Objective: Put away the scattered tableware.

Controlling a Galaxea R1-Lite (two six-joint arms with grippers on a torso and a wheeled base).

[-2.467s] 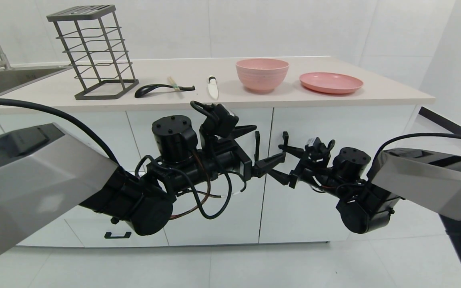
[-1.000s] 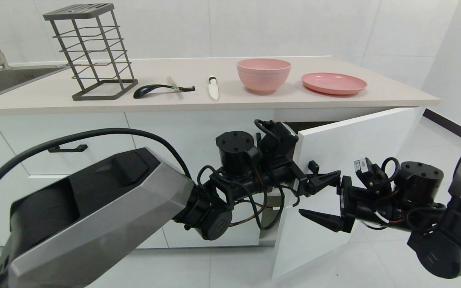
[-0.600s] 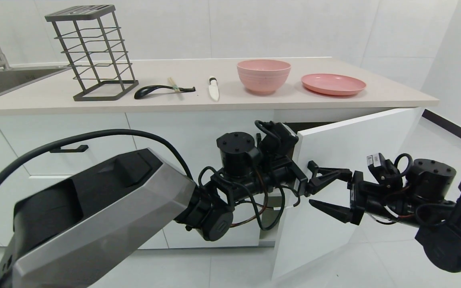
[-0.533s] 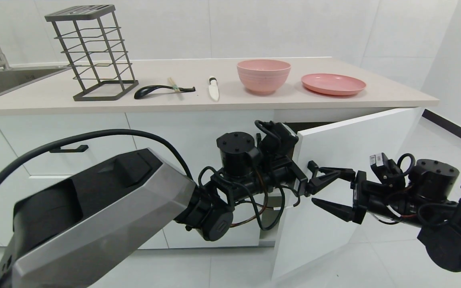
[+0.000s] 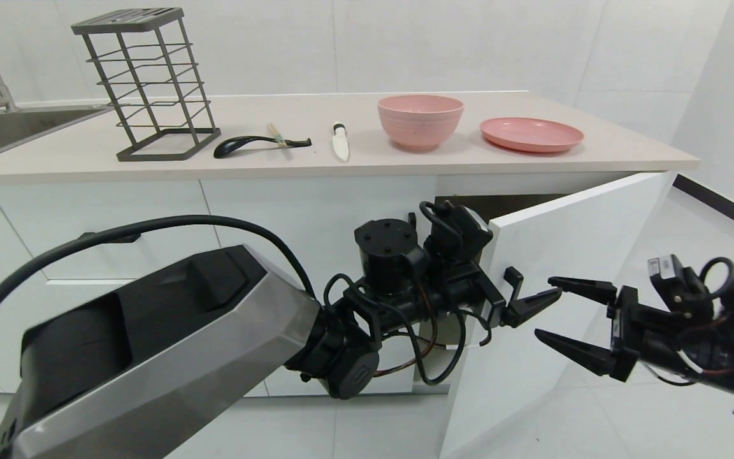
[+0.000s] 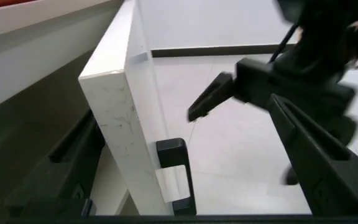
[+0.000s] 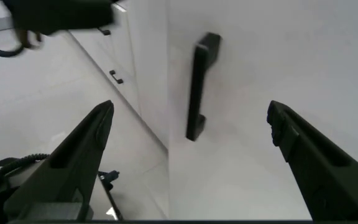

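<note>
Cabinet door [image 5: 571,242], low on the right under the pale surface [image 5: 316,111], stands swung open, and both claws are down at it. The left claw [image 5: 520,301] is spread wide and straddles the door's free edge just beside the black handle [image 5: 515,280]. One finger [image 5: 536,303] lies across the front face and the other sits behind the panel; from the left wrist the white edge stands between the two with clear room on the front side. The right claw [image 5: 542,307] is also spread wide and holds nothing, its tips pointing at the door front close to the left claw's outer finger but apart from it. From the right wrist the handle stands between its two fingers, untouched. All the tableware is well above both claws, up on the surface. A pink bowl [image 5: 420,121] stands upright, with a pink plate [image 5: 531,133] lying flat just to its right. A knife [image 5: 339,141] lies left of the bowl. Further left is a black spoon [image 5: 249,143] with chopsticks [image 5: 276,133] across its handle. Beyond those stands a dark wire rack [image 5: 150,83], then the sink [image 5: 16,124] at the far left.
</note>
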